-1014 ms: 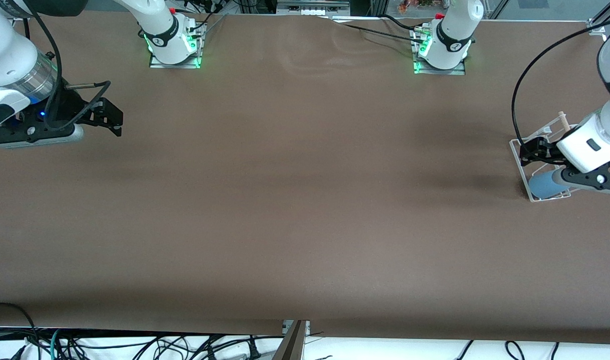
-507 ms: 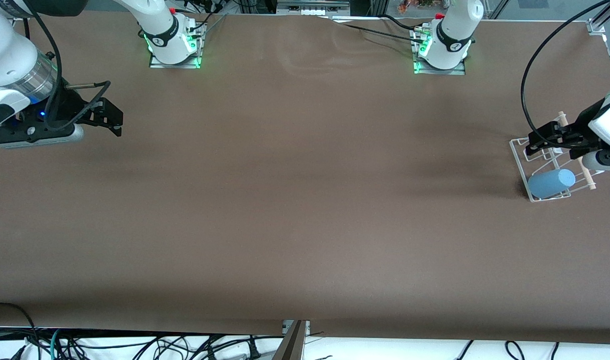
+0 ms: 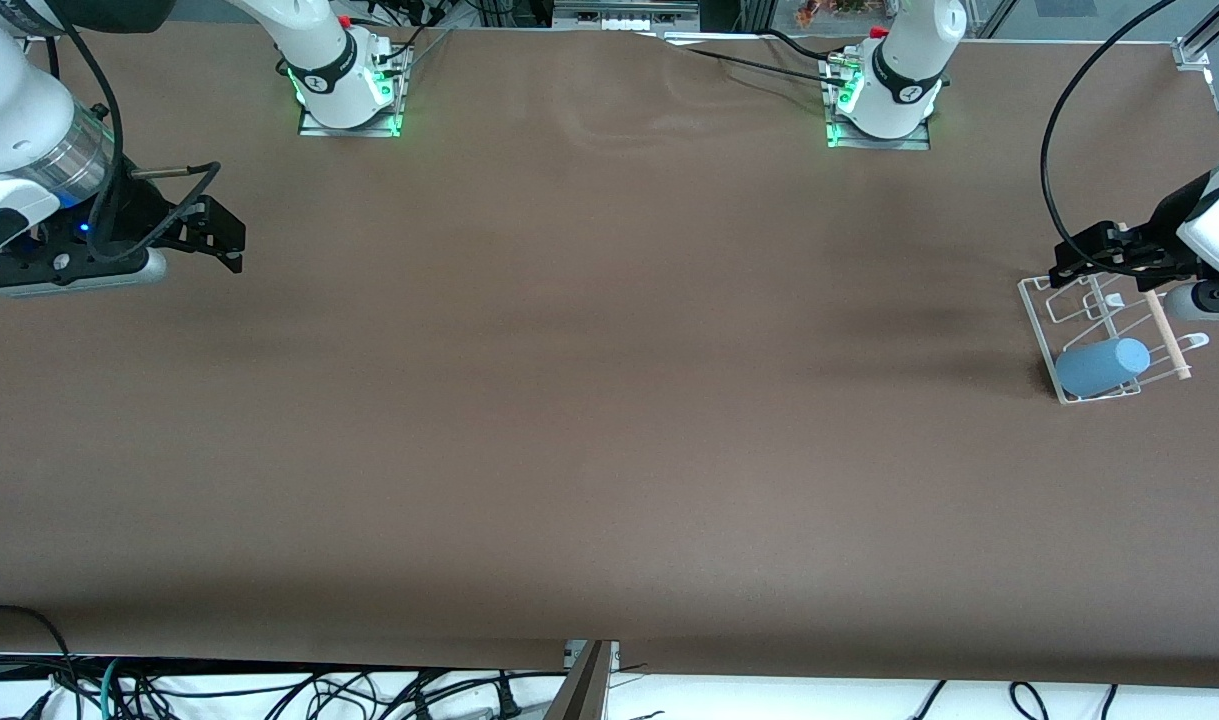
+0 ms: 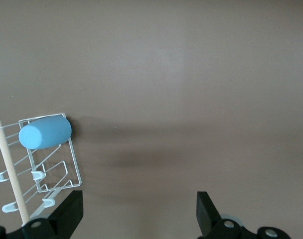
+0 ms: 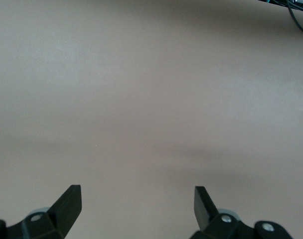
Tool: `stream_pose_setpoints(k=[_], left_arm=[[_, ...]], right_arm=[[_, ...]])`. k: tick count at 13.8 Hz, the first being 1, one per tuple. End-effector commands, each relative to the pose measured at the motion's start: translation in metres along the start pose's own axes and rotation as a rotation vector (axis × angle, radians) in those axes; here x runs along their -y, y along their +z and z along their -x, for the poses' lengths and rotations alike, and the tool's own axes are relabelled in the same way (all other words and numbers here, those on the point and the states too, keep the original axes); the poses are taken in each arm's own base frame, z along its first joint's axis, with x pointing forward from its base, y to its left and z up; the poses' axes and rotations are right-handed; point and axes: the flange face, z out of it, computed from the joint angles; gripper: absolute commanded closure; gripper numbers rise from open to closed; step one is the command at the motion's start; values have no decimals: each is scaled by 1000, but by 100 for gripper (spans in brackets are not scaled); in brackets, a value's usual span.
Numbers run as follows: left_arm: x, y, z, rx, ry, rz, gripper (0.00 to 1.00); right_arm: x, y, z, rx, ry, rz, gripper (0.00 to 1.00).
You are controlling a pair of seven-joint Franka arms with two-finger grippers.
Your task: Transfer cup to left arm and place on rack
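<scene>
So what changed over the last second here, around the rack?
The left gripper has let go of the cup and lifted away from the front camera, jaws open, now over the rack edge farther from the front camera. The cup stays lying on the rack, now fully uncovered. The right gripper waits unmoved, jaws open.

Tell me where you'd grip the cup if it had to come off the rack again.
Likely across the smooth blue sides of the cup, coming from above. It lies on its side in the rack, at the end nearer the front camera. The open left gripper hangs over the rack's other end.
</scene>
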Motion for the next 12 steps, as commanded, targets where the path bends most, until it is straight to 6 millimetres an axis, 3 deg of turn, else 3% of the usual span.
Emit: stream_pose_setpoints(k=[1, 6, 12], left_arm=[[-1, -1, 1, 7, -27, 19, 0], [-2, 3, -4, 18, -79, 23, 0], [4, 3, -8, 16, -85, 26, 0]], right_arm=[[1, -5, 2, -2, -5, 5, 0], [10, -6, 3, 1, -11, 10, 0], [18, 8, 0, 34, -21, 3, 0]])
